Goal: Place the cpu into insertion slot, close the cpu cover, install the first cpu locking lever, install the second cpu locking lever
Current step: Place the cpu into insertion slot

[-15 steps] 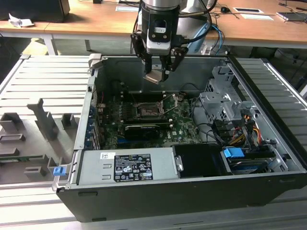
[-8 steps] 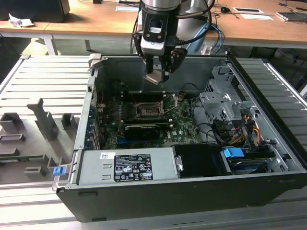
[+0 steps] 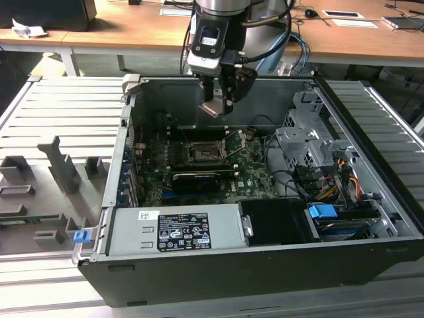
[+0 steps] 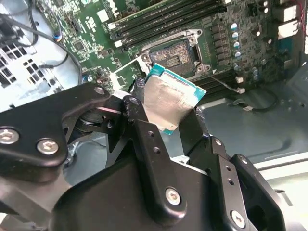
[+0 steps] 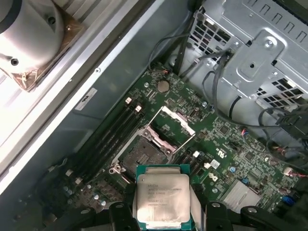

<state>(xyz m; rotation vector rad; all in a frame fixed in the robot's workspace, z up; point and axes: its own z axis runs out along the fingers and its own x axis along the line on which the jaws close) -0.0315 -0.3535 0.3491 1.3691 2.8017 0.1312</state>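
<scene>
The black gripper (image 3: 215,106) hangs over the open computer case with its fingers (image 4: 144,127) clamped on opposite edges of the small, flat, square cpu (image 5: 162,195). The chip's silver-grey metal top faces the first wrist camera. The chip is in the air above the square, dark, metal-rimmed insertion slot (image 3: 204,152) on the green motherboard (image 3: 255,175), apart from the slot and touching only the fingers. The thin silver-grey metal cpu cover (image 5: 179,121) stands swung up beside the slot, leaving the slot open.

In the exterior view the chip is tilted, with one corner lowest, not level with the slot. It is nearly square, so it has no marked long axis. In the first wrist view its edges look turned out of line with the slot's rim.

To place it well, I judge the chip should be levelled, squared to the rim and centred. It should then go straight down without sliding, since the slot's contacts are likely delicate.
</scene>
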